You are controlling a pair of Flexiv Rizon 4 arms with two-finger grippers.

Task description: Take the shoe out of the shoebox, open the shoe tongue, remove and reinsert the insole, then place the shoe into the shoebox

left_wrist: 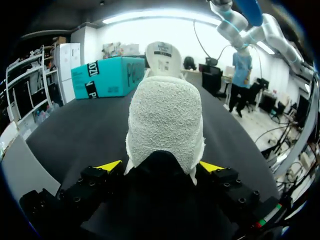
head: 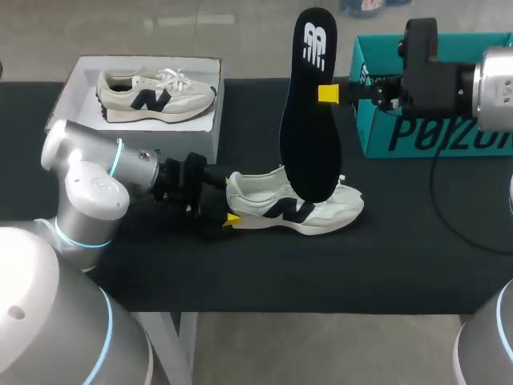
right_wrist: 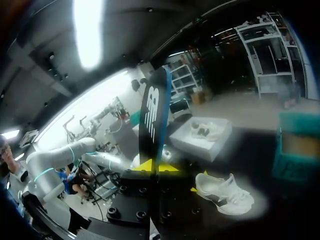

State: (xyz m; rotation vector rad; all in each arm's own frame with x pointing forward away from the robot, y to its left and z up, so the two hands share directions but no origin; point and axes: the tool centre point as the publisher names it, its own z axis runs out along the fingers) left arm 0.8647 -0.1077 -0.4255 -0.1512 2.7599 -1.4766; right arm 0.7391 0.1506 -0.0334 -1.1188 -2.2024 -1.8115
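**Insole out, shoe gripped**

The left jaws clamp the heel of the shoe [head: 296, 208], which lies on the bench [head: 401, 265] with its toe to the right. The right jaws hold the black insole [head: 309, 120] upright over it. The teal shoebox [head: 385, 128] stands far right.

The head camera hangs above and behind the robot, looking down on the whole black table [head: 401, 265]. The left wrist camera sits low, close up against the heel of the shoe [left_wrist: 165, 115], facing along the table toward the teal box [left_wrist: 107, 75]. The right wrist camera looks down from higher up, past the insole [right_wrist: 152, 115] close before it. All three catch the shoe.
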